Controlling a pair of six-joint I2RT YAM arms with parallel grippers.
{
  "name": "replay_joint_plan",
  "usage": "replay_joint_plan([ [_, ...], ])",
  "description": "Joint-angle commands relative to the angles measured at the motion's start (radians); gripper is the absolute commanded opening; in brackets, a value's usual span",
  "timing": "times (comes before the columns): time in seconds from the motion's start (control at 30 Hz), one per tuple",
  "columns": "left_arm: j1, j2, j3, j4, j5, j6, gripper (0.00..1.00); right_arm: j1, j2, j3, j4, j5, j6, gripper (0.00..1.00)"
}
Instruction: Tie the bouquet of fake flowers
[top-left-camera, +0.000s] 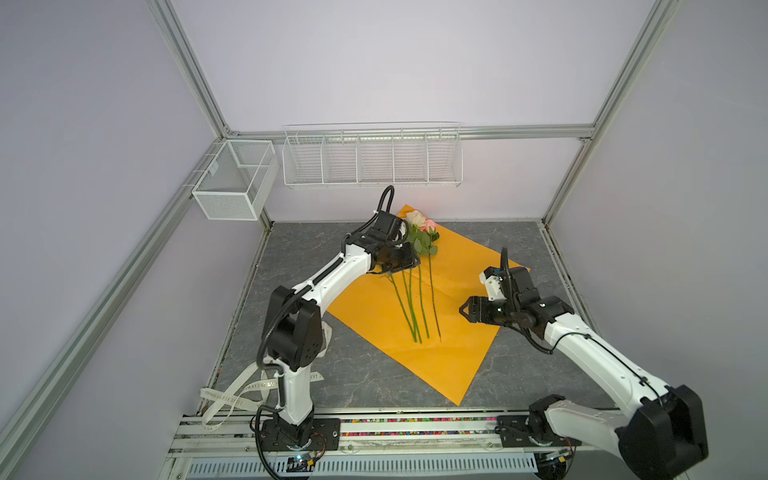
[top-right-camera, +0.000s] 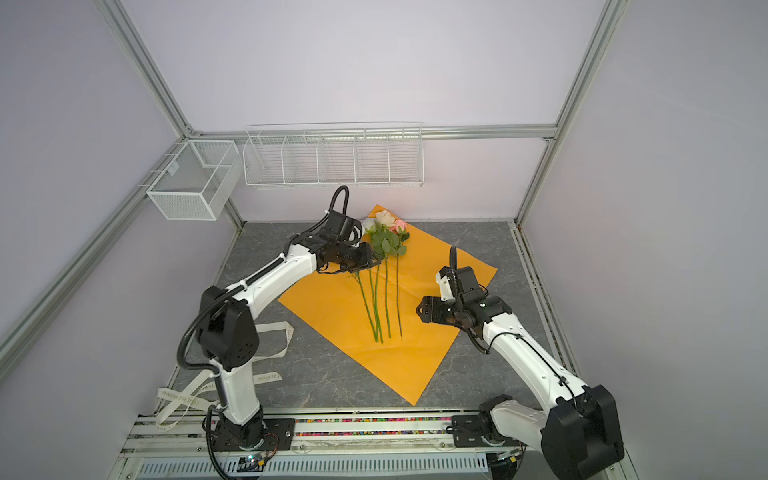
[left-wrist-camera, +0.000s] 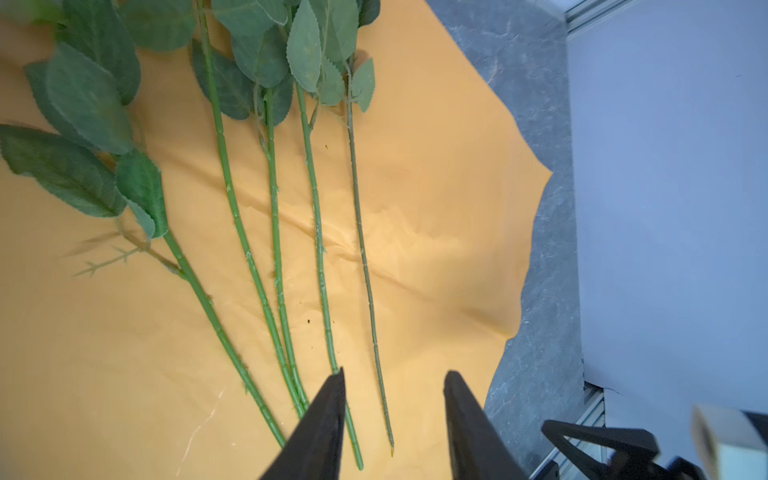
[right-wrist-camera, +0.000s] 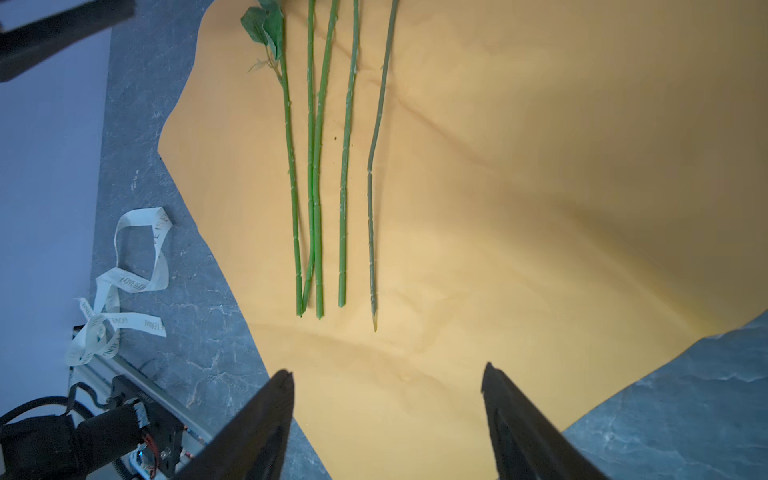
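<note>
Five-stem bouquet of fake flowers (top-left-camera: 422, 243) lay unbound on orange paper (top-left-camera: 457, 357)
Stems fanned out on the paper on the grey tabletop (top-left-camera: 365, 382), blooms toward the back wall. Left pincer (left-wrist-camera: 395, 376) hovered over the stems near the leaves, partly parted, gripping nothing; right pincer (right-wrist-camera: 386, 370) stood wide and empty near the stem ends

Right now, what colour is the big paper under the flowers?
The paper sheet is plain orange, clearest in a top view.
</note>
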Motion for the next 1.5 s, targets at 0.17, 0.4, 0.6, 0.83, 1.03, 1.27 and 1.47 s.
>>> replay_joint_plan([
  [0.17, -0.01, -0.263, -0.502, 0.264, -0.046, -0.135, 0.4, 0.088, -0.203, -0.23, -0.094, -0.099, 0.268, 0.73],
  [0.4, -0.011, -0.394, -0.66, 0.285, -0.097, -0.137, 0.41, 0.165, -0.339, -0.367, -0.116, -0.098, 0.471, 0.73],
  [0.6, -0.008, -0.485, -0.668, 0.175, -0.275, -0.106, 0.41, 0.215, -0.259, -0.39, -0.091, -0.168, 0.474, 0.73],
  [0.83, 0.008, -0.535, -0.69, 0.116, -0.354, -0.136, 0.43, 0.261, -0.196, -0.43, -0.01, -0.155, 0.537, 0.76],
  [1.03, 0.014, -0.535, -0.688, 0.096, -0.354, -0.142, 0.43, 0.263, -0.104, -0.45, 0.13, -0.166, 0.561, 0.77],
  [1.27, 0.019, -0.551, -0.671, 0.071, -0.367, -0.14, 0.44, 0.261, 0.063, -0.357, 0.303, -0.165, 0.507, 0.78],
  [1.47, 0.02, -0.565, -0.669, 0.062, -0.334, -0.139, 0.44, 0.259, 0.17, -0.206, 0.304, -0.131, 0.42, 0.79],
])
